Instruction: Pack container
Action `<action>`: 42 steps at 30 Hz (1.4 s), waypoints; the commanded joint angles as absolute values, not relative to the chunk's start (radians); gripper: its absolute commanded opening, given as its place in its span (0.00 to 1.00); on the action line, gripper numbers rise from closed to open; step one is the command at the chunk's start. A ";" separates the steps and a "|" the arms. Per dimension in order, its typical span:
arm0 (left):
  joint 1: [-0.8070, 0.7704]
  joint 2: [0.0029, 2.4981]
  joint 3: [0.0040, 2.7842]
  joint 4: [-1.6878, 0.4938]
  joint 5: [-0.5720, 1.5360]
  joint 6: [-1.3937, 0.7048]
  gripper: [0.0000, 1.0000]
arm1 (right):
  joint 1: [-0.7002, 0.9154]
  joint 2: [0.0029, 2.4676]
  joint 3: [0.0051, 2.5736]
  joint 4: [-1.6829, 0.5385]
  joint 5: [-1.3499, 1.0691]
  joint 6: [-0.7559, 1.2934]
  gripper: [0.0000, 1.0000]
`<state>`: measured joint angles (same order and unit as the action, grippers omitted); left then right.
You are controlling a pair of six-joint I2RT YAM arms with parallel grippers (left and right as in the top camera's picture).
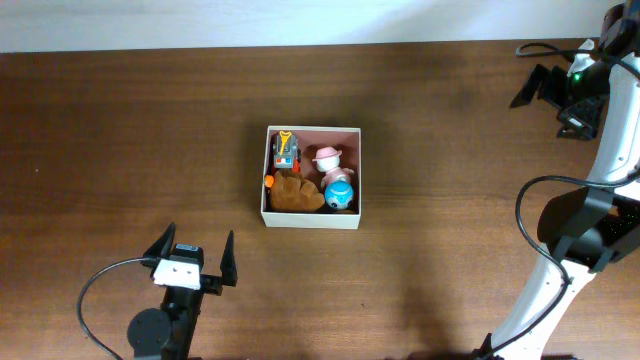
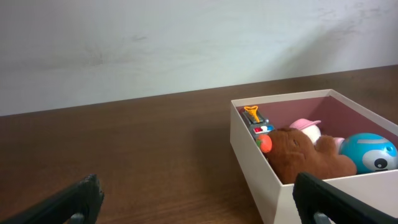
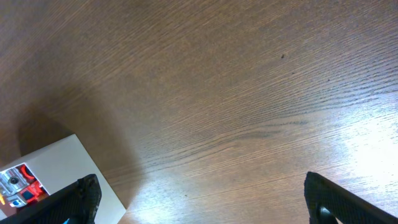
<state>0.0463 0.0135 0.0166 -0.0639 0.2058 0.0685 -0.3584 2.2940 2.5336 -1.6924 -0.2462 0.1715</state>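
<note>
The container (image 1: 311,223), a square cream-walled box with a pinkish inside, stands at the table's middle. It holds a small toy truck (image 1: 285,150), a pink and white figure (image 1: 326,158), a blue ball toy (image 1: 340,194) and a brown plush (image 1: 295,194). My left gripper (image 1: 194,253) is open and empty, near the front left, apart from the box. In the left wrist view the container (image 2: 261,155) is at the right with the toys inside. My right gripper (image 1: 553,88) is open and empty, raised at the far right. The right wrist view shows a corner of the container (image 3: 68,162).
The brown wooden table (image 1: 120,130) ends at a pale wall along the back (image 1: 250,20). The right arm's white links and black cables (image 1: 560,215) stand at the right edge.
</note>
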 commanded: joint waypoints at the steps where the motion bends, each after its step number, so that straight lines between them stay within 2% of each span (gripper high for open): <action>1: 0.049 0.005 0.009 -0.062 0.206 0.084 0.99 | -0.354 2.284 2.535 -1.695 -0.255 0.162 0.99; 22: 0.049 0.005 0.009 -0.062 0.206 0.084 0.99 | -0.313 2.264 2.535 -1.695 -0.255 0.162 0.99; 29: 0.049 0.005 0.009 -0.062 0.206 0.084 1.00 | -0.158 2.096 2.535 -1.688 -0.241 0.157 0.99; 36: 0.049 0.005 0.009 -0.062 0.206 0.084 0.99 | 0.076 1.879 2.469 -1.624 0.035 0.154 0.99; 42: 0.049 0.005 0.009 -0.062 0.206 0.084 1.00 | 0.232 1.587 2.101 -1.256 0.273 0.154 0.99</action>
